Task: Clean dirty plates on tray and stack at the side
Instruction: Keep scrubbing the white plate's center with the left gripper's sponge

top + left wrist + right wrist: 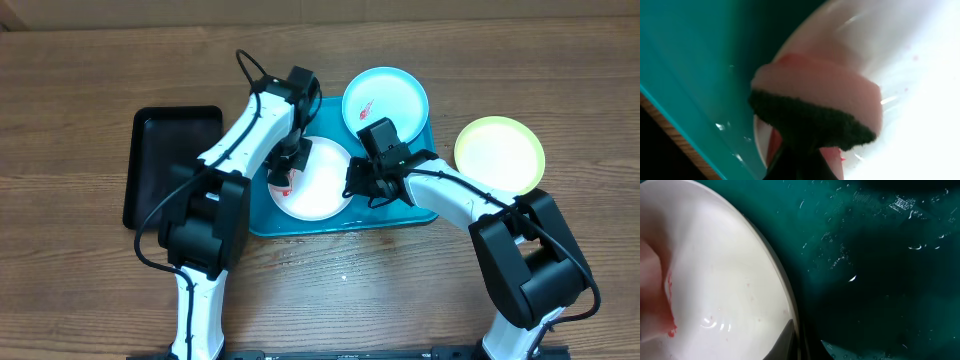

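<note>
The left arm is reaching forward over the tray (pixel 330 224), and the left gripper (pixel 288 165) is clenching a pink sponge (pixel 815 95) against the white plate (pixel 320 185). The right arm is bending inward, and the right gripper (pixel 358 185) is pinching that plate's right rim. The cyan plate (pixel 385 98) is lying at the tray's far corner, and the lime-green-rimmed plate (pixel 500 155) is resting on the table beside the tray.
</note>
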